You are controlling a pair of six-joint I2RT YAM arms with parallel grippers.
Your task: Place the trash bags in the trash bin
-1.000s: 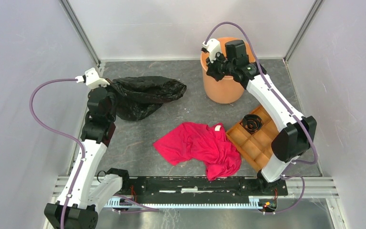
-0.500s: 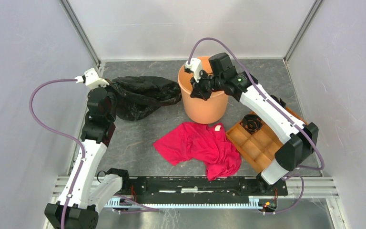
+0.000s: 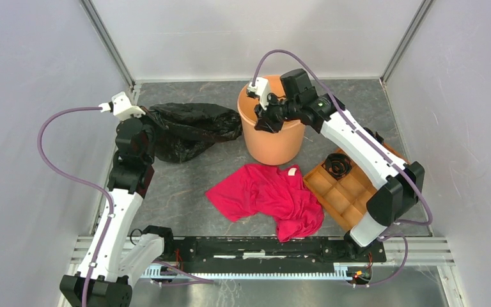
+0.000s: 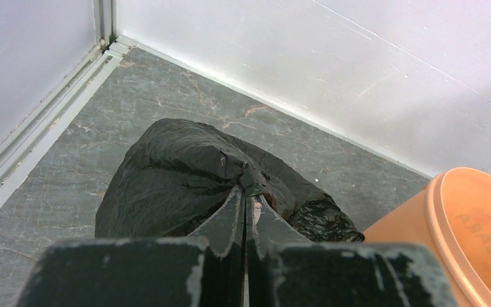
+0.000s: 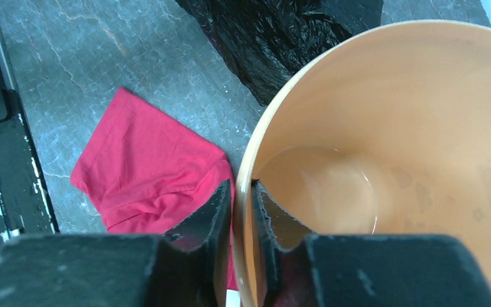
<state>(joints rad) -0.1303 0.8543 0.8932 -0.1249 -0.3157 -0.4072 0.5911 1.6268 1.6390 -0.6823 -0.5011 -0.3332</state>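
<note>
Film of the trash bags [image 4: 166,166] sits clenched in our left end effector [image 4: 248,182]; our right end effector [image 5: 241,188] straddles the trash bin [image 5: 390,96] rim (grasping or released, we cannot tell).

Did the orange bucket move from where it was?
Yes. The trash bin slid left and forward, away from the back wall, toward the trash bag.
</note>
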